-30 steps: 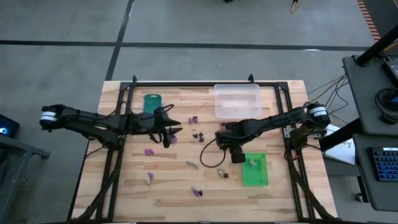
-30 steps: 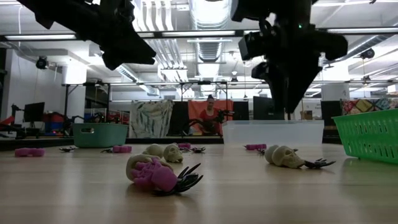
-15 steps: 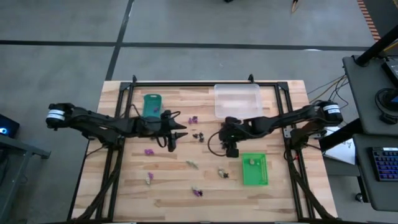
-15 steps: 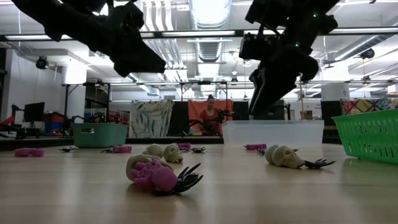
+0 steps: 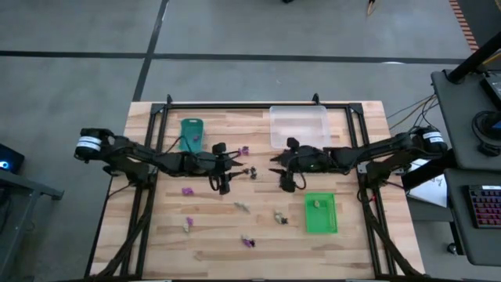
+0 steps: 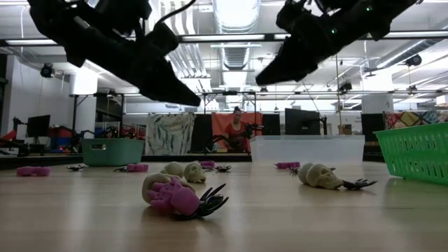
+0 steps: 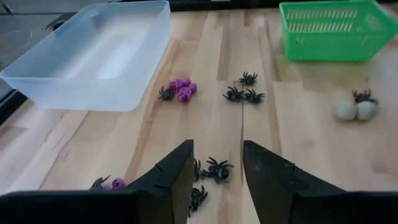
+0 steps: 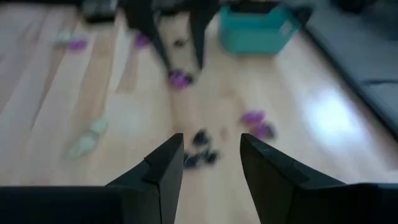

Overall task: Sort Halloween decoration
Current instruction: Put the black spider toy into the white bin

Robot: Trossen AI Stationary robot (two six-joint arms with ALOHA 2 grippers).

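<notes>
Halloween decoration [image 7: 217, 169] mid-table, edges clear | L pincer [image 7: 217, 177] open, empty | R pincer [image 8: 208, 163] open, empty

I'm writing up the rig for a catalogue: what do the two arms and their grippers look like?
Both arms are dark, slim and jointed, each with a white band near its base and thin black cables looping along it. The left gripper and right gripper each end in two flat, dark, matte fingers with angular, tapered tips. No other markings show.

teal tray [image 5: 192, 130], clear tray [image 5: 299, 125], green basket [image 5: 321, 213]
</notes>
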